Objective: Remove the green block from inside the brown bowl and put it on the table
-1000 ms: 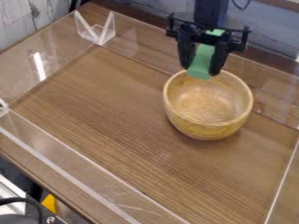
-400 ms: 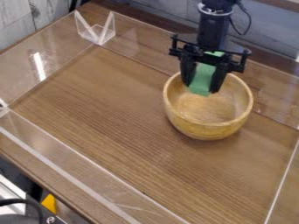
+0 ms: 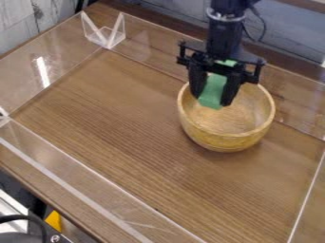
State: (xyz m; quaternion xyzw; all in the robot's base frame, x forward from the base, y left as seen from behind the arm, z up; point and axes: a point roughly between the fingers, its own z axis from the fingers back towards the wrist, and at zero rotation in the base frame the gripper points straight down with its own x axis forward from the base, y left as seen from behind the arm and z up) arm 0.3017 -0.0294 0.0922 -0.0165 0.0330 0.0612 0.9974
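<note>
Since a moment ago, the black arm has shifted a little to the left and lower, and the green block (image 3: 218, 87) now hangs just above the back part of the brown bowl (image 3: 229, 119). On the far left, clear plastic walls (image 3: 38, 66) run along the edge of the table (image 3: 114, 133), and a small clear piece shaped like a V (image 3: 102, 30) stands at the back corner. Most of the brown wood is bare in the middle. Toward the right sits the round bowl, pale inside. Right over it, the gripper (image 3: 219, 81) points down, and its black fingers (image 3: 196, 78) are squeezed tight on both sides of the block, holding it up on end. It looks as if the block is not touching the bowl.
</note>
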